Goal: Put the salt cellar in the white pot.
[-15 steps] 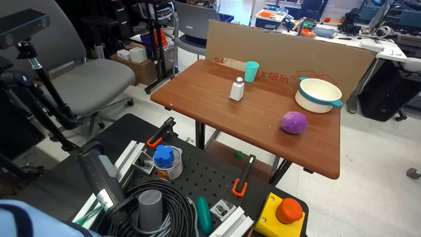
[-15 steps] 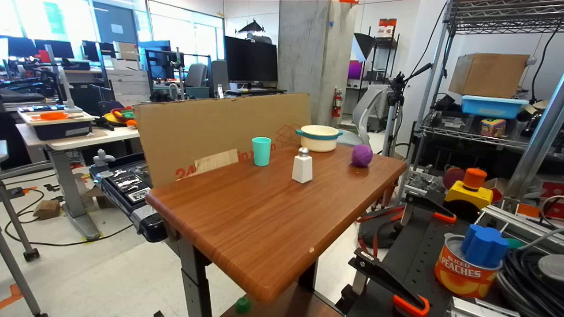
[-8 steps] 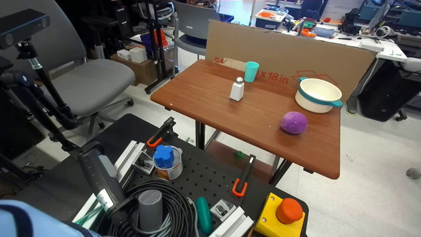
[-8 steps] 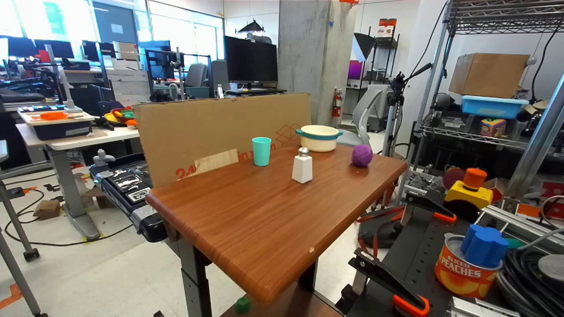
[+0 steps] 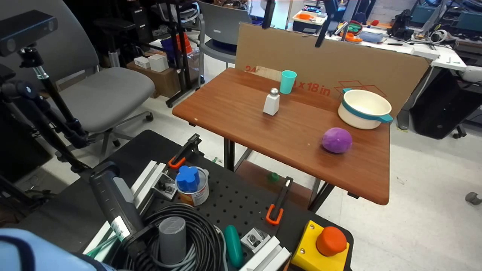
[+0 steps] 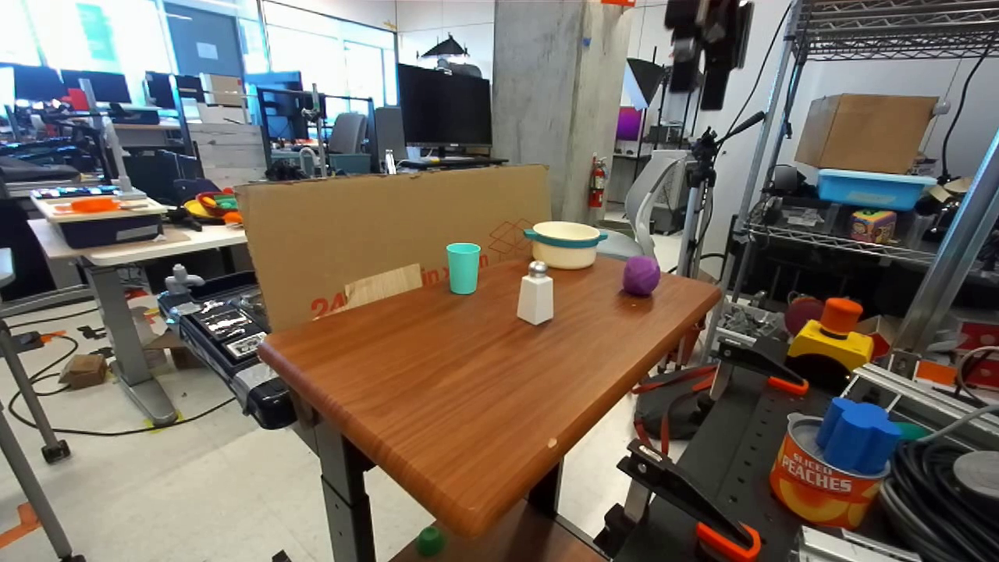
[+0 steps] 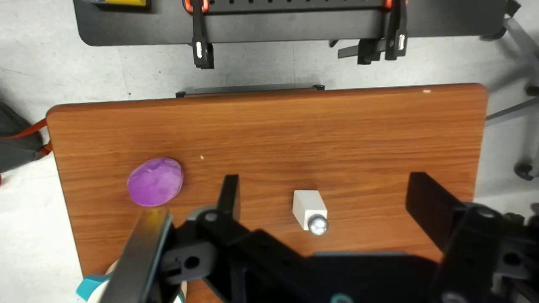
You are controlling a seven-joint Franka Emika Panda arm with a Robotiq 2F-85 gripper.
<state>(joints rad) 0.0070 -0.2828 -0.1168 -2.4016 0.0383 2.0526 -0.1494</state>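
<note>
The salt cellar [image 5: 271, 103] stands upright on the desk [image 5: 233, 101], away from its edges, a wide gap separating it from the white pot [image 5: 356, 121] near one edge, the claw [image 7: 323, 179] spread overhead.

The black hand [image 7: 325, 198] I operate shows blocky fingers [image 7: 228, 195], grey links [image 7: 204, 254], round screws [image 7: 211, 216] and a teal ring [image 7: 341, 295].

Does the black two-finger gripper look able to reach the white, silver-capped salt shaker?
Probably yes: the gripper is open, nothing visible blocks the shaker, and the teal tapered cup stands apart.
</note>
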